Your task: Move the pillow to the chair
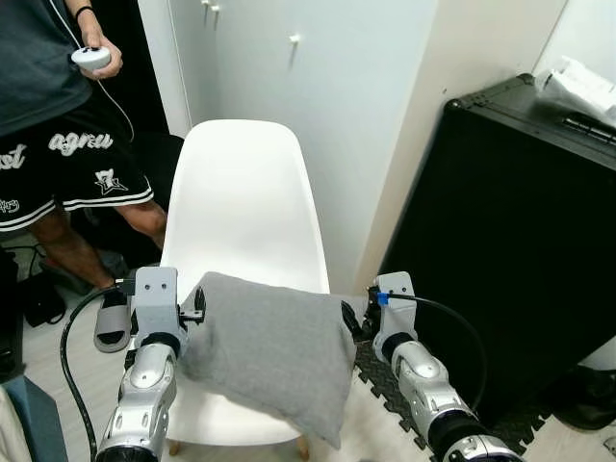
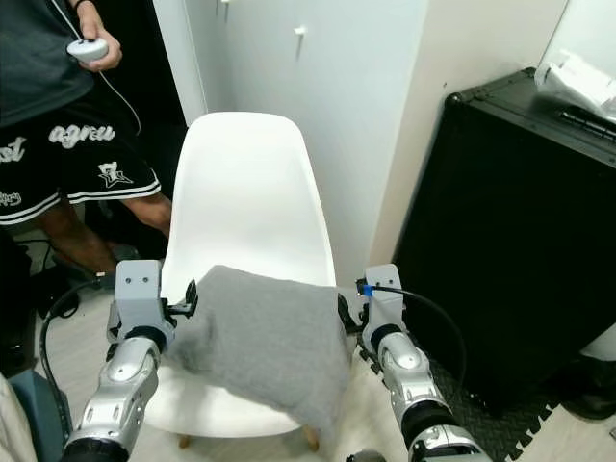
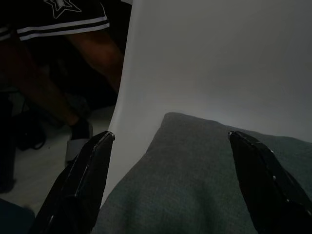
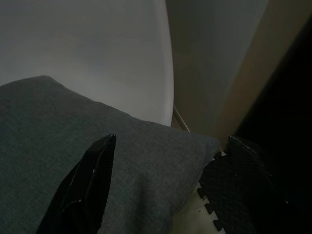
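Grey pillow (image 1: pixel 269 346) on white chair (image 1: pixel 245 207), jaws wide

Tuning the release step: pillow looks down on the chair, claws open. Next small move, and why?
Probably back both claws straight off. The pillow lies on the chair seat, its front corner overhanging; left claw and right claw stand open at its sides, so lifting could snag it.

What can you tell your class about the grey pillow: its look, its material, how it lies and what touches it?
The pillow is plain grey, soft woven-looking fabric, roughly square and plump. It lies tilted on the white chair seat, its front corner drooping over the seat's front edge. The left end effector and right end effector sit at its two sides, fingers spread open in the wrist views; whether they touch it cannot be told.
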You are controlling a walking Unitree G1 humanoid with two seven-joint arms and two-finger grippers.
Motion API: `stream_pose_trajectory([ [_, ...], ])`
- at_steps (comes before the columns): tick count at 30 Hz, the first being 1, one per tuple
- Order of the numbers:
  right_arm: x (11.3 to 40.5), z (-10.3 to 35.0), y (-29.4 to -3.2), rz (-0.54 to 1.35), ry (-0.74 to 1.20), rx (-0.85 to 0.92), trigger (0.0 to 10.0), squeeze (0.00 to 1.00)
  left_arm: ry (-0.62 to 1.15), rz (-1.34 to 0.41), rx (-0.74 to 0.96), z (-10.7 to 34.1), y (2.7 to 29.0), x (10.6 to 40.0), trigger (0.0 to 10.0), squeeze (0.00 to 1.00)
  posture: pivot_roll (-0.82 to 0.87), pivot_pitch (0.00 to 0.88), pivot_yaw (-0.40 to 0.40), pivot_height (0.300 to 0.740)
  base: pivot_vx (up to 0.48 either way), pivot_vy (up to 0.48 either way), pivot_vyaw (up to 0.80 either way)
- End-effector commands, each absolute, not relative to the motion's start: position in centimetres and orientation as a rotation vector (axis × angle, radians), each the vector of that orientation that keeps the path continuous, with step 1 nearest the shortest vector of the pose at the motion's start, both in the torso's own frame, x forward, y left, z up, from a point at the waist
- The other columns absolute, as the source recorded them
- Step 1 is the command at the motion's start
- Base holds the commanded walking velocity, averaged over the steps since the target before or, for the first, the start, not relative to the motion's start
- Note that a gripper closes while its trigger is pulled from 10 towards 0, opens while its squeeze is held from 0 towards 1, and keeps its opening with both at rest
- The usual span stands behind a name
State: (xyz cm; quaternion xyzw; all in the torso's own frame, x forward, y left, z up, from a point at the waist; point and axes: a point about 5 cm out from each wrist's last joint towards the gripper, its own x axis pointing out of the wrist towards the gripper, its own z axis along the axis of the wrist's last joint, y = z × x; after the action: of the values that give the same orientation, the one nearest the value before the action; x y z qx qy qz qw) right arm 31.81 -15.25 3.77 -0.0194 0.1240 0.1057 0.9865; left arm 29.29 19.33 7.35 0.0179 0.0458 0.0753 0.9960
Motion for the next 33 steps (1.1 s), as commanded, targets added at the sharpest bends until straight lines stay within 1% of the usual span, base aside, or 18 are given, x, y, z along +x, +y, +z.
stream_pose_trajectory([
  [1,31.48,3.27,-15.38,0.218,0.279,-0.042,10.0,0.0,0.123,0.151,0.055,6.74,19.42,29.06,10.0,0.0,0.01,0.034,-0.066,0.654,0.0,0.0,0.0],
  [10,31.43,3.35,-15.35,0.231,0.272,-0.01,10.0,0.0,0.127,0.16,0.057,6.74,19.63,29.09,10.0,0.0,0.01,0.038,-0.065,0.659,0.0,0.0,0.0],
  [13,31.41,3.36,-15.45,0.23,0.27,-0.006,10.0,0.0,0.129,0.163,0.057,6.73,19.72,29.07,10.0,0.0,0.01,0.04,-0.064,0.679,0.0,0.0,0.0],
  [16,31.41,3.36,-15.53,0.227,0.271,-0.006,10.0,0.0,0.13,0.164,0.058,6.74,19.74,29.04,10.0,0.0,0.01,0.043,-0.064,0.694,0.0,0.0,0.0],
  [19,31.4,3.34,-15.55,0.227,0.272,-0.006,10.0,0.0,0.131,0.164,0.058,6.74,19.75,29.03,10.0,0.0,0.01,0.044,-0.065,0.699,0.0,0.0,0.0],
  [26,31.25,3.2,-15.68,0.227,0.279,-0.006,10.0,0.0,0.136,0.165,0.06,6.65,19.83,28.85,10.0,0.0,0.01,0.053,-0.065,0.739,0.0,0.0,0.0],
  [33,31.19,2.84,-15.81,0.213,0.311,-0.04,10.0,0.0,0.144,0.166,0.058,6.56,19.86,28.86,10.0,0.0,0.01,0.057,-0.063,0.74,0.0,0.0,0.0],
])
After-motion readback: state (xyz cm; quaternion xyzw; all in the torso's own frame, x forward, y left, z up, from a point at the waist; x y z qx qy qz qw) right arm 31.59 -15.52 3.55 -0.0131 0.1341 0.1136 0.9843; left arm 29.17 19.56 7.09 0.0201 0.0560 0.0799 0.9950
